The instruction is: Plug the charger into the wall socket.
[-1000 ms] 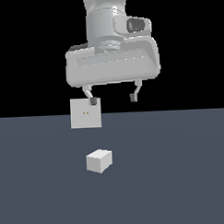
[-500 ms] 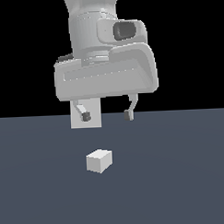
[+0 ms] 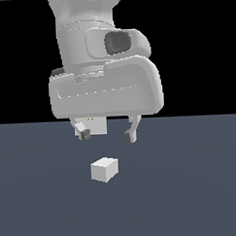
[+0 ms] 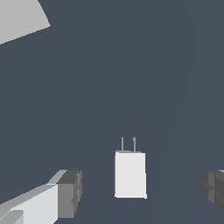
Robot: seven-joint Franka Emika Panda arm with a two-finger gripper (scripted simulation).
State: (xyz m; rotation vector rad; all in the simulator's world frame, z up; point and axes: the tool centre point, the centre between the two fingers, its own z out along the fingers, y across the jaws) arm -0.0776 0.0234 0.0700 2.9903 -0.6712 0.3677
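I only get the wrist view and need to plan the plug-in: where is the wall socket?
Observer: The wall socket stands upright beyond the claw, mostly hidden behind it in the exterior view.
Operator: Is the claw touching the charger?
Observer: No. The open claw hangs above the charger, with bare floor showing between them.
Operator: Which one is nearer that camera?
Observer: The charger. The wall socket sits farther back.
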